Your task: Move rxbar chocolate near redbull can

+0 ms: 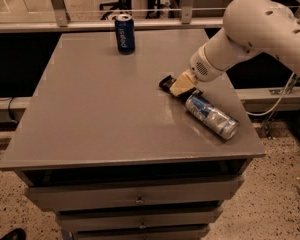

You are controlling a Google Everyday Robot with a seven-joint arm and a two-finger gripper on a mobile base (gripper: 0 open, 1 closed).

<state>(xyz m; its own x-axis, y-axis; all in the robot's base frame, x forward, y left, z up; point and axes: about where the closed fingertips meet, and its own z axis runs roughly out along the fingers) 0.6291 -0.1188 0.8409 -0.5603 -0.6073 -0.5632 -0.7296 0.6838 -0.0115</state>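
The redbull can [211,115], silver and light blue, lies on its side near the table's right front corner. The rxbar chocolate [166,83] is a dark flat bar; both its ends show, just left of the can's top. My gripper [181,86] with tan fingers is down at the table directly over the bar's middle. The white arm reaches in from the upper right and hides the middle of the bar.
A dark-blue can [124,33] with white lettering stands upright at the back of the grey table [100,114]. Drawers sit below the tabletop. A railing runs behind the table and a cable hangs at the right.
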